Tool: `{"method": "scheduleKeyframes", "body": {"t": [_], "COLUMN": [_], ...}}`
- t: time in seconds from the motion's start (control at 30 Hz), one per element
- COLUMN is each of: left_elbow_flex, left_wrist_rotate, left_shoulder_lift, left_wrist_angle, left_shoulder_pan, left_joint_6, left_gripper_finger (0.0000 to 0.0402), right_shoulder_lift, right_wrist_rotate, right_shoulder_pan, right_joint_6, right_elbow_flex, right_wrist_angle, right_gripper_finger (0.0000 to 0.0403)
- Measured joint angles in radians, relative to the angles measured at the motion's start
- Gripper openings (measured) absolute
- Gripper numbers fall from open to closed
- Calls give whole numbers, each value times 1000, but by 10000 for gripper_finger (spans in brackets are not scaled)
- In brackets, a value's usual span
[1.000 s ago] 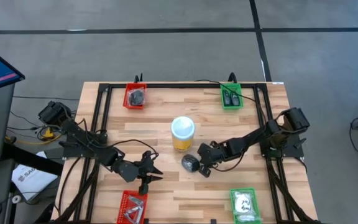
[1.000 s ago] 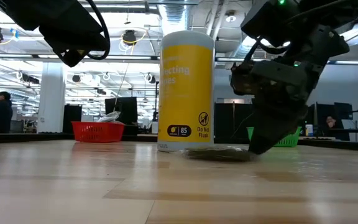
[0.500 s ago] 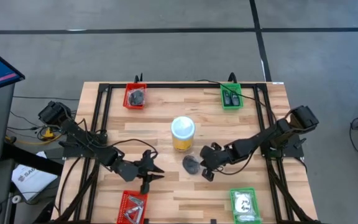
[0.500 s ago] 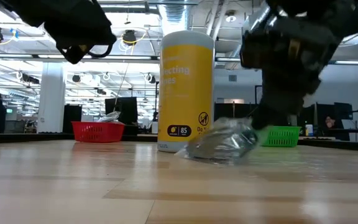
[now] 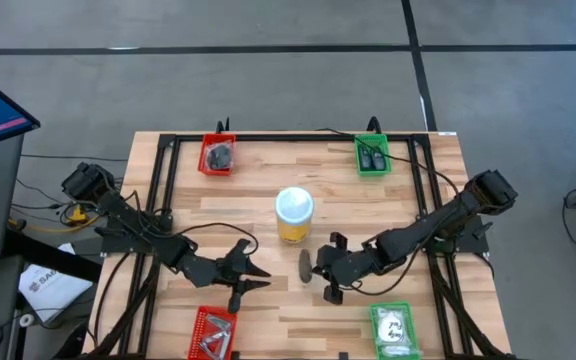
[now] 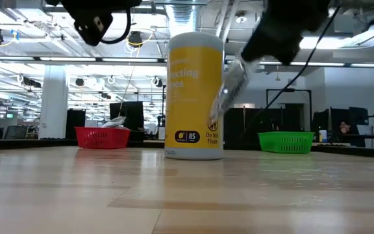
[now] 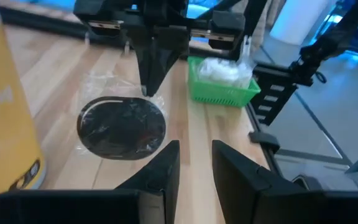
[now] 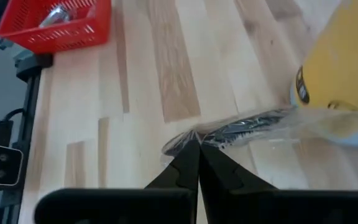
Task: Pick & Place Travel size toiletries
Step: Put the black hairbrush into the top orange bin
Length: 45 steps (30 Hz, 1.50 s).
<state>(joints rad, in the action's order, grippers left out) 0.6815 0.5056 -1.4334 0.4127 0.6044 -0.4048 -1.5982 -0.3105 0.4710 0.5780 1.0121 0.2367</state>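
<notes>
Pinched at its edge, black packet (image 8: 241,127) hangs from right pincer (image 8: 194,149)

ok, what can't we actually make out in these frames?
- Packet: its dark round content can't be identified in any view; the crinkled clear wrap blurs it. Edge-on from above.
- Right gripper, shut on the packet: cut off by the top edge in the low view.
- Far red tray and green tray: dark items too small in the high view.
- Yellow jar label: partly hidden by the hanging packet in the low view.
</notes>
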Motion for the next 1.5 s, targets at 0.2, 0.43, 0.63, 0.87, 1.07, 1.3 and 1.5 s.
{"method": "scheduleKeyframes", "body": {"t": [0.2, 0.43, 0.63, 0.87, 1.07, 1.3, 1.5], "left_elbow_flex": [0, 0, 0, 0, 0, 0, 0], "left_wrist_rotate": [0, -1, -9, -28, -103, -272, -333], "left_shoulder_lift": [0, 0, 0, 0, 0, 0, 0], "left_wrist_angle": [76, 134, 159, 187, 220, 269, 298], "left_shoulder_pan": [0, -3, -12, -39, -85, -140, -189], "left_joint_6": [68, 93, 92, 90, 90, 90, 90], "left_gripper_finger": [86, 86, 86, 86, 90, 135, 181], "right_shoulder_lift": [0, 1, 2, 2, 2, 2, 2], "right_wrist_rotate": [-31, -32, -33, -34, -33, -33, -32], "right_shoulder_pan": [25, 52, 74, 93, 113, 123, 125], "right_joint_6": [-72, -170, -224, -284, -328, -372, -379], "right_elbow_flex": [95, 196, 267, 322, 359, 387, 397], "right_wrist_angle": [58, 109, 154, 163, 165, 171, 171], "right_gripper_finger": [0, 0, 0, 0, 0, 0, 0]}}
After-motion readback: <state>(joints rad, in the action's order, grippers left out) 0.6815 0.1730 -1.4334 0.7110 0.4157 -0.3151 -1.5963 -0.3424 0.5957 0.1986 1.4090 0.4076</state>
